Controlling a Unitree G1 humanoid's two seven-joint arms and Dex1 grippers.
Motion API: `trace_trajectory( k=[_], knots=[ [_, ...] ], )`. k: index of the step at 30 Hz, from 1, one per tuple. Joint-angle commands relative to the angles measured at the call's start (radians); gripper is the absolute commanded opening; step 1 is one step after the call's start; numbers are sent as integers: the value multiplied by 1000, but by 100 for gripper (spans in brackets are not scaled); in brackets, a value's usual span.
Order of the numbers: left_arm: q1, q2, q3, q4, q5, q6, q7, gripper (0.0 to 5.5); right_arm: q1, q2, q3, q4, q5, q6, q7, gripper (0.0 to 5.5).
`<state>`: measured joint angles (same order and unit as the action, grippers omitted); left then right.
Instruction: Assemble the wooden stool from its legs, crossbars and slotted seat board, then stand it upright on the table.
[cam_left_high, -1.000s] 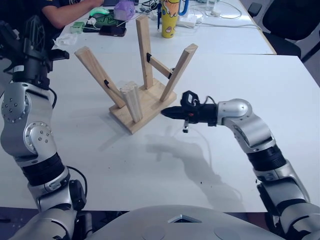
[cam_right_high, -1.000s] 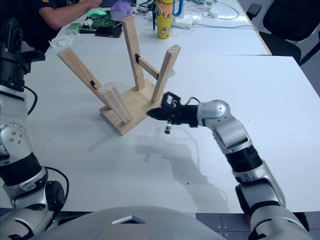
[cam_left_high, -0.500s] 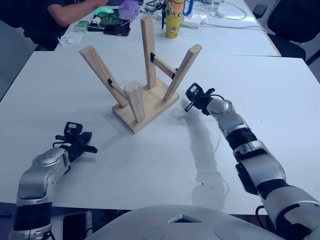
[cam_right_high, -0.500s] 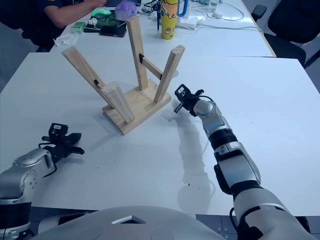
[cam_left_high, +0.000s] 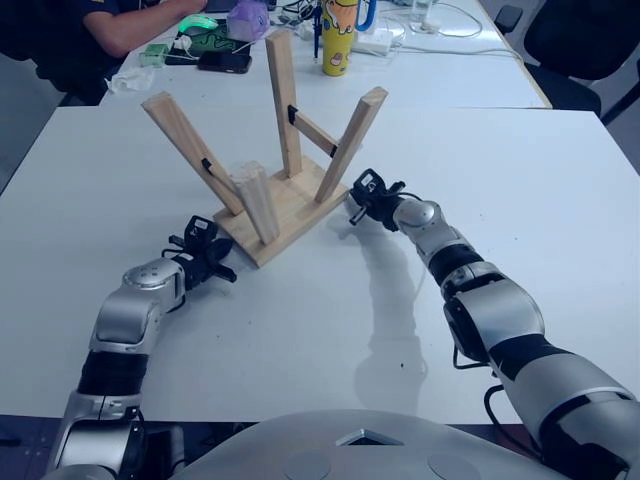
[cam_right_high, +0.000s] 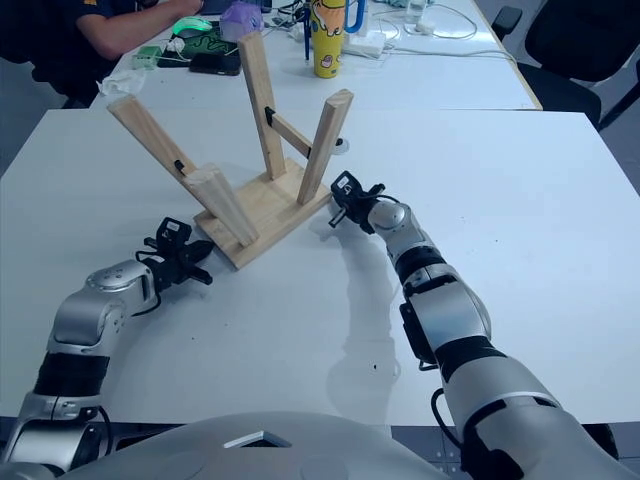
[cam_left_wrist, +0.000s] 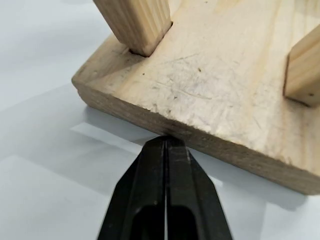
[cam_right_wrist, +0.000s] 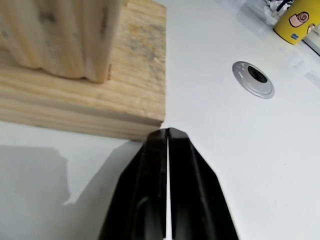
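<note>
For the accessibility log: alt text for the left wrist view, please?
The shut left gripper points its tip at the side edge of the wooden seat board, which lies on the white table. Two legs rise from the board.

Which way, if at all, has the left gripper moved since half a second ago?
Yes. The left gripper has moved in toward the stool: well apart from it before, its shut tip now sits at the seat board's edge.
</note>
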<state>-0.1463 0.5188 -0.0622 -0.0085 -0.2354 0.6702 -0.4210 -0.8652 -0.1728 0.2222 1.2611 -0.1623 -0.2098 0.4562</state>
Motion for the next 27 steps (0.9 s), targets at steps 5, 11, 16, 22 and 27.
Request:
trace_trajectory(
  k=[5, 11, 16, 22, 27],
  knots=[
    [-126, -33, -92, 247, 114, -119, -79, 0, 29, 27, -13, -81, 58, -61, 377, 2],
    [-146, -47, -98, 310, 139, -193, -116, 0, 191, -17, 2, -401, 177, 47, 665, 2],
    [-119, -49, -112, 251, 133, -210, -147, 0, 350, -105, 13, -661, 208, 183, 735, 2],
    [-99, -67, -107, 138, 111, -191, -160, 0, 465, -221, -36, -824, 223, 291, 713, 2],
    [-101, -124, -89, 133, 115, -199, -129, 0, 585, -292, -42, -972, 256, 358, 732, 2]
  ],
)
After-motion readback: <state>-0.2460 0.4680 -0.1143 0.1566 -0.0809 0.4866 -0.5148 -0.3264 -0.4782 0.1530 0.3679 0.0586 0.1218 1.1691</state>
